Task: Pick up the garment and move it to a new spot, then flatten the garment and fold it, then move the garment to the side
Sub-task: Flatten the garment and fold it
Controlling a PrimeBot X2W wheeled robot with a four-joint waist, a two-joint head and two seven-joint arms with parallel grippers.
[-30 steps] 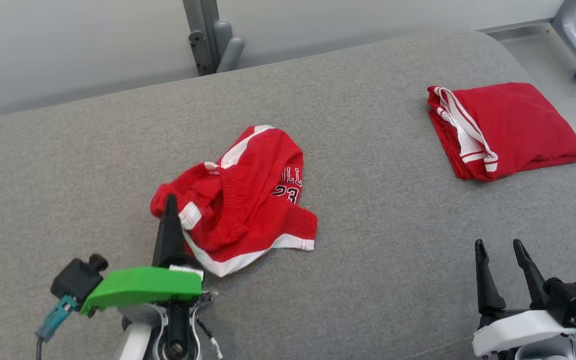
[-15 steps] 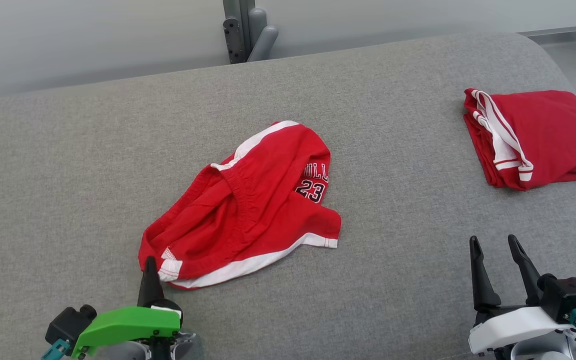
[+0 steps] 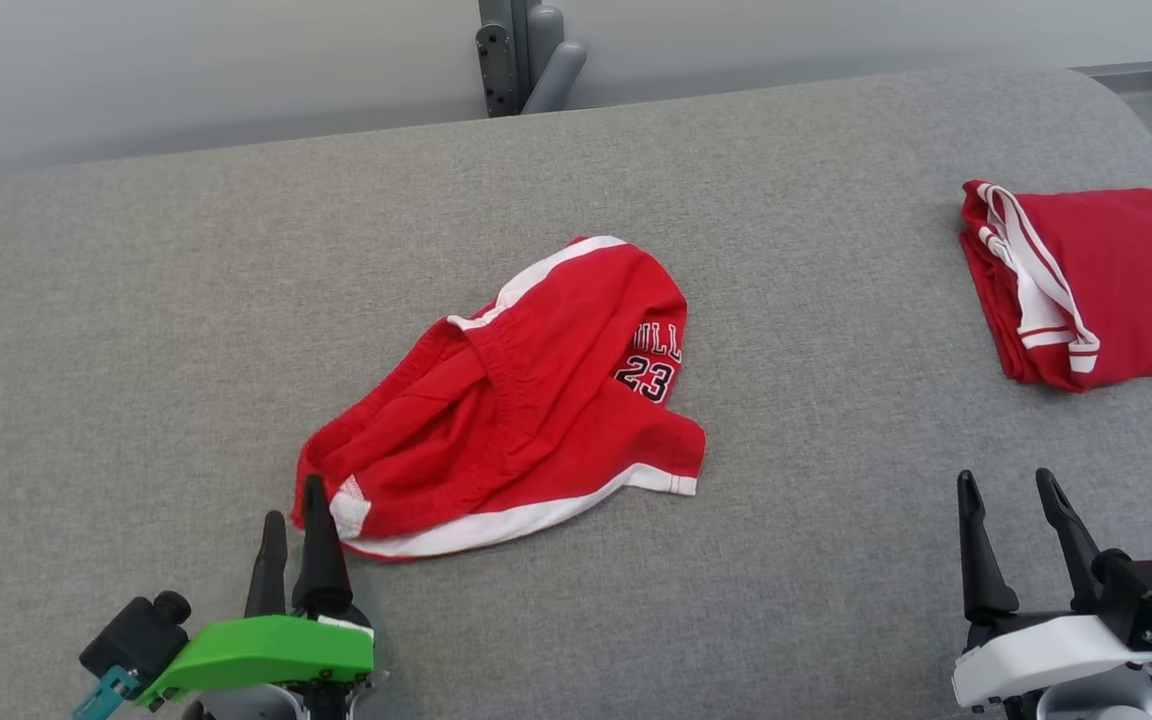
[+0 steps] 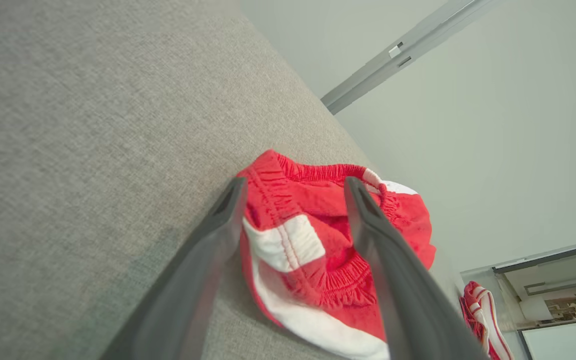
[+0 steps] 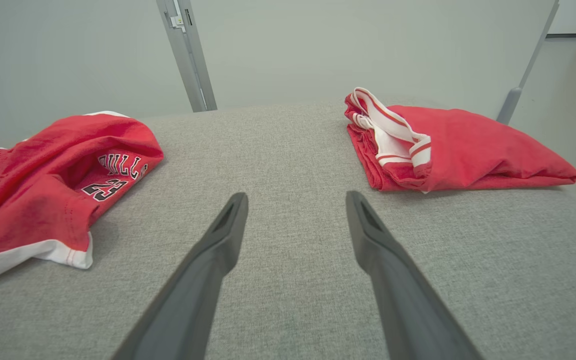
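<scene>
The garment (image 3: 516, 400) is a pair of red shorts with white trim and a "23" print, lying crumpled in the middle of the grey padded surface (image 3: 836, 560). My left gripper (image 3: 294, 502) stands open at the garment's near-left corner. In the left wrist view the left gripper (image 4: 295, 182) has its fingers on either side of the waistband corner of the garment (image 4: 313, 250), without pinching it. Low at the right, my right gripper (image 3: 1006, 480) is open and holds nothing. In the right wrist view the right gripper (image 5: 293, 197) points between the garment (image 5: 43, 190) and a folded piece.
A second red garment (image 3: 1106, 280), folded, lies at the far right edge of the surface, seen as the folded garment (image 5: 468, 150) in the right wrist view. A grey metal post (image 3: 526, 50) stands behind the surface's far edge. Bare grey cloth lies between the two garments.
My left gripper pulled the garment's corner toward the near left, stretching it out, then opened and let go. The head camera shifted, so everything sits further right. The right gripper stayed open.
</scene>
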